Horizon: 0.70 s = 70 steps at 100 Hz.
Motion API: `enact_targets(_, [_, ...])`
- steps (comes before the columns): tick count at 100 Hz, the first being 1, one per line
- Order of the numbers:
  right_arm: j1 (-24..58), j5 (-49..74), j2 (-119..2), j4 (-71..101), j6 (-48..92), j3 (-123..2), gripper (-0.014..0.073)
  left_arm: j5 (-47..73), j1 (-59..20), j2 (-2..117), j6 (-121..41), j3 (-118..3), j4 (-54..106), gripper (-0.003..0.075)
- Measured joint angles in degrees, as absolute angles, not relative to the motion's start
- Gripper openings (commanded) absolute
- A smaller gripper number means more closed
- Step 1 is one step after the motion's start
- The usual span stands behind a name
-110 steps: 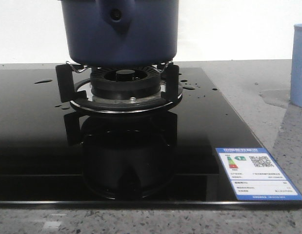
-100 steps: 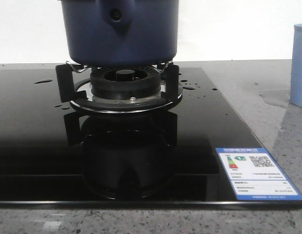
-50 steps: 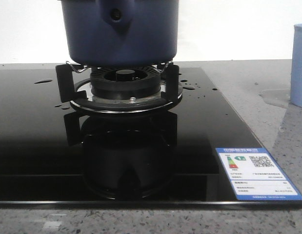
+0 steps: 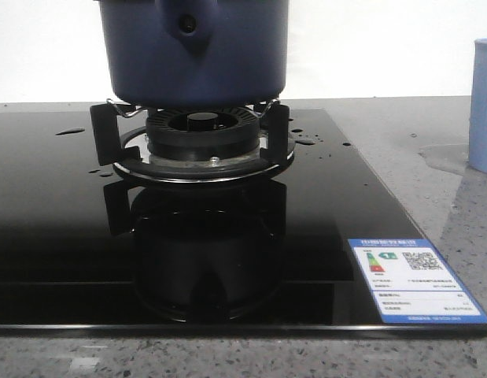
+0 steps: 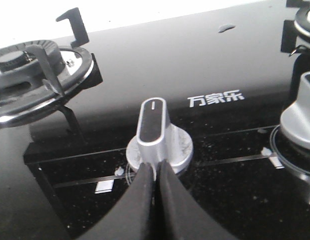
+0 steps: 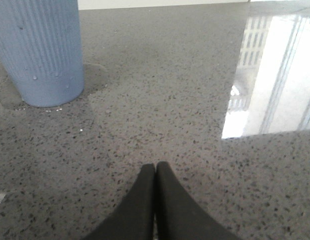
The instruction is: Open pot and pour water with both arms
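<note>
1. Front view: the pot sits on the burner stand at 12 o'clock; a pale blue cup stands at 3 o'clock.
2. Left claw: fingers pressed together, empty, tips just beside a silver knob.
3. Right claw: clenched, empty, over the speckled counter.

left gripper fingers pressed together; right gripper likewise, holding nothing

Black glass hob lies on the speckled grey table; pale blue cup stands beside the hob, silver knob upright on it.
</note>
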State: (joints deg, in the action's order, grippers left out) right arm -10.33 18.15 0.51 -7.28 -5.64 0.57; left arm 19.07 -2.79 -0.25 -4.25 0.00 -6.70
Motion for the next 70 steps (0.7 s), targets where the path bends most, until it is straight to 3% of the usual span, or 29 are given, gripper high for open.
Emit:
enact_targets(23, [-10.3,9.7,0.5,-8.5,-5.6,0.6,-0.0071,17.4,-2.8,-0.3,-4.2,0.1,-4.9,-0.0019])
enact_targets(40, [-10.3,1.7,0.5,-1.0,-5.6,0.6,-0.0071,7.3,-2.8,-0.3,-4.2,0.1,7.6,-0.0019])
enact_targets(70, [-10.3,1.1,0.5,16.2,-5.6,0.6,-0.007,-8.4,-2.8,-0.3,-4.2,0.1,30.0,-0.0019])
